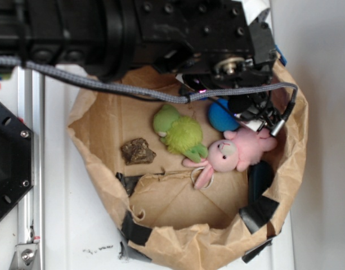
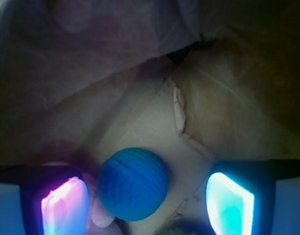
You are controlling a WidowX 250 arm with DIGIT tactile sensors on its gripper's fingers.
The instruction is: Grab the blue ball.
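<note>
The blue ball (image 1: 221, 116) lies inside a brown paper bag, between the green plush toy and the pink bunny, partly hidden under my gripper (image 1: 248, 109). In the wrist view the ball (image 2: 133, 183) sits between my two glowing fingers, nearer the left pad (image 2: 65, 204) than the right pad (image 2: 229, 203). A gap shows on each side of the ball. My gripper (image 2: 147, 203) is open and low over the bag floor.
The paper bag (image 1: 99, 163) has crumpled walls on all sides. A green plush toy (image 1: 180, 135), a pink bunny (image 1: 234, 152) and a brown lump (image 1: 138, 151) lie on its floor. Black tape patches (image 1: 256, 211) sit on the rim.
</note>
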